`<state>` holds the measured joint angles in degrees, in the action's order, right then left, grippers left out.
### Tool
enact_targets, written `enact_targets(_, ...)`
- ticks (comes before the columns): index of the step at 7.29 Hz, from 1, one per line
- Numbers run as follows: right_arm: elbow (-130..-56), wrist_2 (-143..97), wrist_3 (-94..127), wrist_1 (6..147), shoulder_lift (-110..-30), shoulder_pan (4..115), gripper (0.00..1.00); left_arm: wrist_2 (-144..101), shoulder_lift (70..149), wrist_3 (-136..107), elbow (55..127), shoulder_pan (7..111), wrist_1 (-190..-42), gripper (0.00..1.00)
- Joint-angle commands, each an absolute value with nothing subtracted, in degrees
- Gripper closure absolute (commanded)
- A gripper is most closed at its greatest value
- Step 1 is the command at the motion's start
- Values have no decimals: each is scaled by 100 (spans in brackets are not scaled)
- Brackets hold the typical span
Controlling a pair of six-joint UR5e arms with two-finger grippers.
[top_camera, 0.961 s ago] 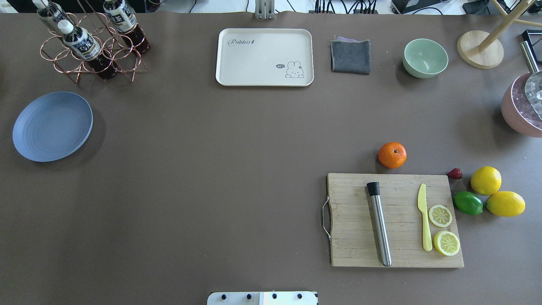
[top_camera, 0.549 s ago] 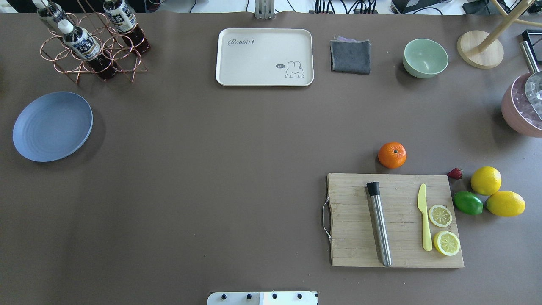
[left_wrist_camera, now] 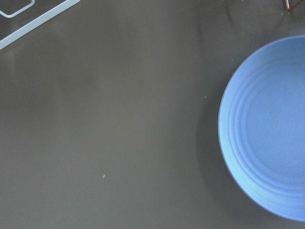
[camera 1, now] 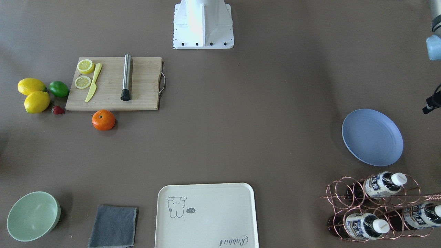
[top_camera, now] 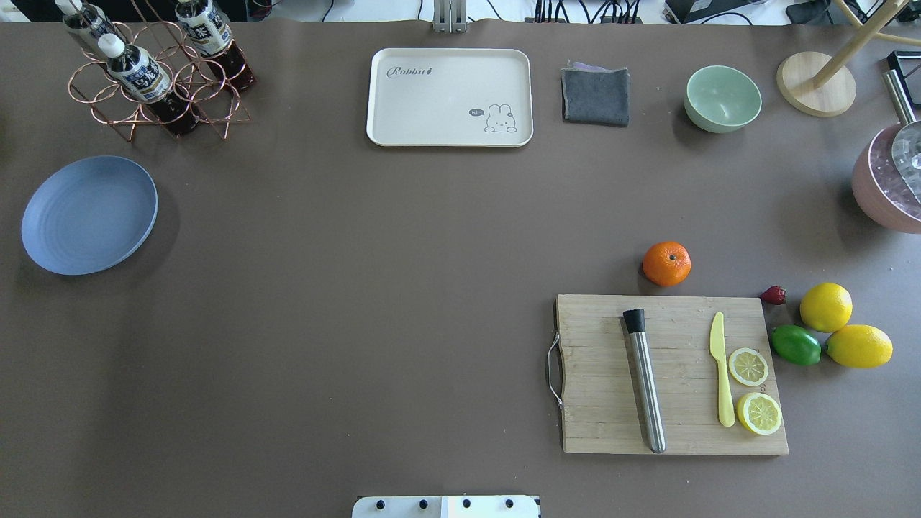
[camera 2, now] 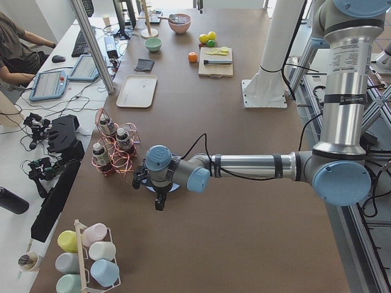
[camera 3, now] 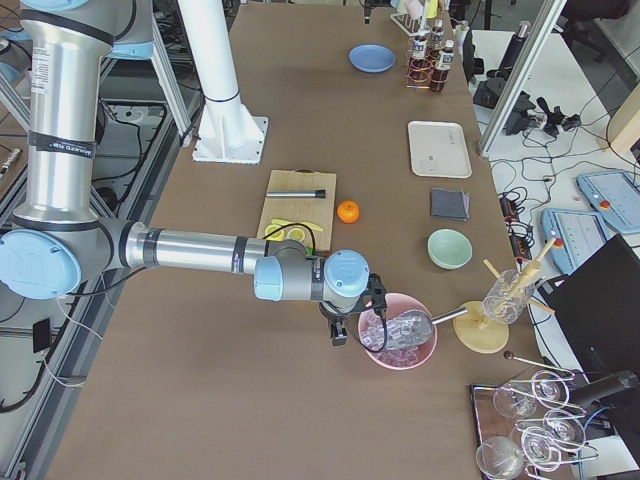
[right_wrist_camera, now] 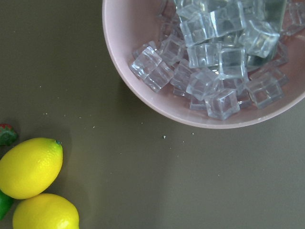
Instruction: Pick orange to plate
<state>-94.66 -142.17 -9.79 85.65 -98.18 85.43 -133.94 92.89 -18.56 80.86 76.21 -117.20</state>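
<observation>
Well apart from the plate (top_camera: 89,214) we see the orange (top_camera: 666,263); left tool (camera 2: 159,204) and right tool (camera 3: 338,338) states we cannot tell.

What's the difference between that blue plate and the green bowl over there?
The plate is blue, the bowl pale green. The plate is shallow and wide; the bowl is deep and narrower. The plate lies on the robot's left, the bowl on its right, farther from the robot. Both are round, matte and empty.
</observation>
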Motion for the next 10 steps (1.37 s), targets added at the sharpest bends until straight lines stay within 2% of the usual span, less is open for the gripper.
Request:
enact_targets(1,-9545,-14395,-1002,8273,-9800,8333,0,-13368,9562,-2407,7490,7041,-12383,2)
enact_targets(2,-9510,-14423,-976,7748,-9878,8245,0,-13368,9719,-2687,7358,7014,-12419,4)
enact_targets(3,-9501,-14423,-958,7656,-9922,8183,0,-13368,9747,-2698,7252,6927,-12532,11)
enact_targets(5,-9510,-14423,-967,7646,-9914,8086,0,-13368,9800,-2707,7120,6917,-12595,32)
enact_targets(8,-9510,-14344,-975,7646,-9932,8060,0,-13368,9958,-2856,6970,6917,-12586,41)
enact_targets(10,-9510,-14370,-967,7646,-9923,8033,0,-13359,9958,-2874,6926,6908,-12586,60)
